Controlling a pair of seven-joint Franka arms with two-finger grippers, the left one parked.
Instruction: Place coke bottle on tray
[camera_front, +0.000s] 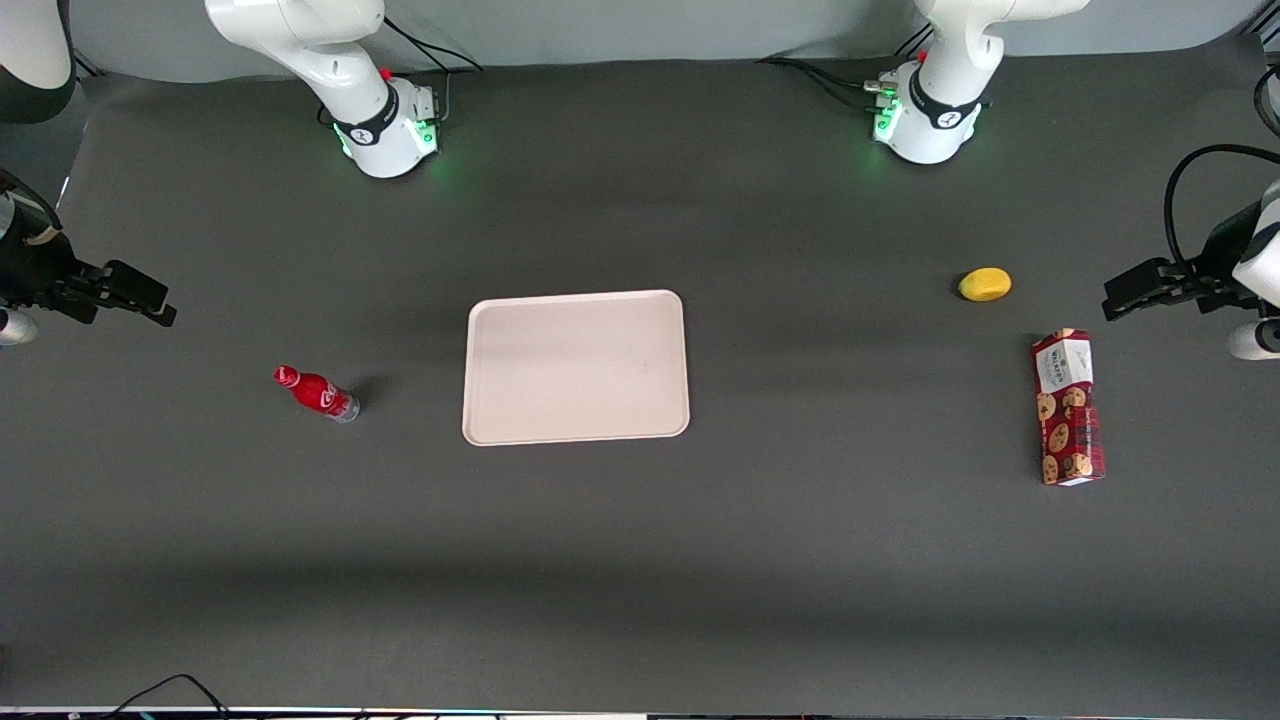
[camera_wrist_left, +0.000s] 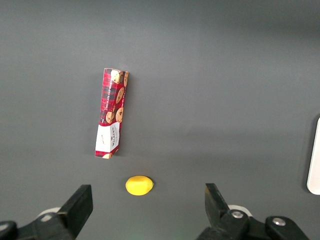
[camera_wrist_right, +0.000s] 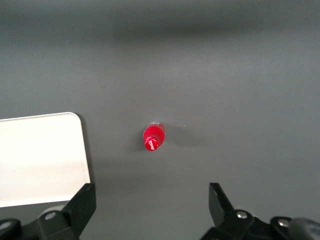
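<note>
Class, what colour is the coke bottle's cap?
Red, like the body of the coke bottle, best seen in the front view. The open gripper waits apart from it.

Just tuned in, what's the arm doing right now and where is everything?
Nothing is held yet. The gripper hangs open above the table at the working arm's end, looking down on the coke bottle. The bottle stands on the dark table, beside the tray but apart from it. The tray has nothing on it. A yellow lemon-like fruit and a cookie box lie toward the parked arm's end.
</note>
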